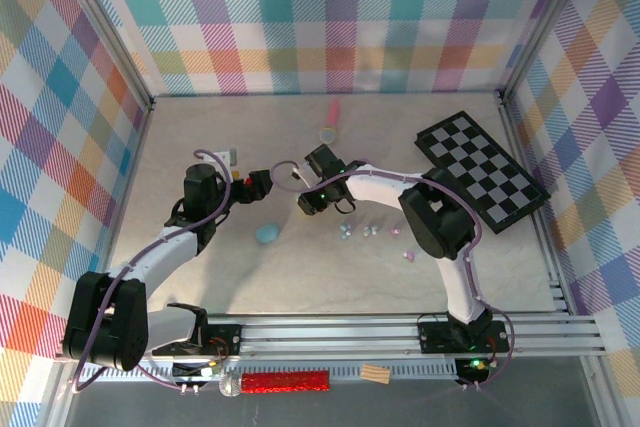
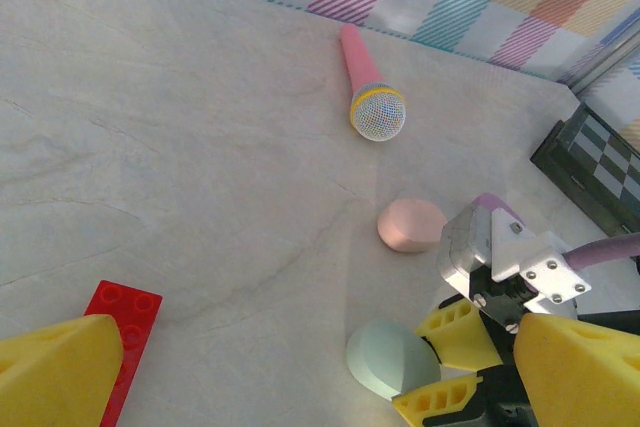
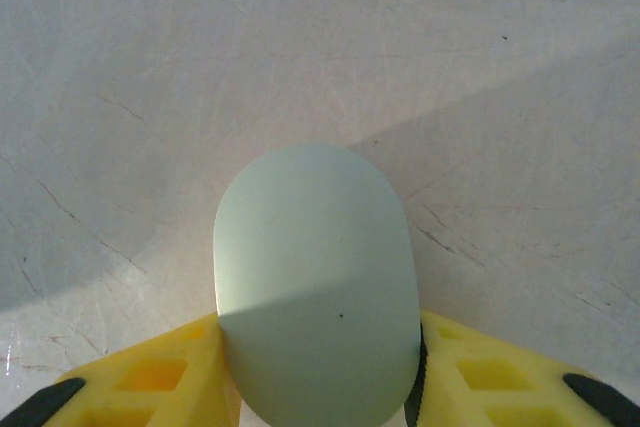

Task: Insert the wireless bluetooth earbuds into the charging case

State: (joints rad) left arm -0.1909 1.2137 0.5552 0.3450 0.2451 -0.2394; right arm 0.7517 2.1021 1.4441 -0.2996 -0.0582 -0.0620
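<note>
The right arm bends at the elbow and reaches across to the left, with the right gripper (image 3: 318, 372) low over the table (image 1: 300, 282). Its yellow fingers (image 3: 150, 382) squeeze the mint case (image 3: 315, 267) from both sides. The case's long side runs straight out from the hand, and its round end points away. The left arm stretches out, and the left gripper (image 1: 260, 185) sits close to the right one. Its fingers (image 2: 60, 367) are spread wide and hold nothing. The earbuds (image 1: 370, 231) lie on the table to the right of the right gripper, beside that arm's elbow and apart from the case. A pink case (image 2: 410, 224) sits just past the held one.
</note>
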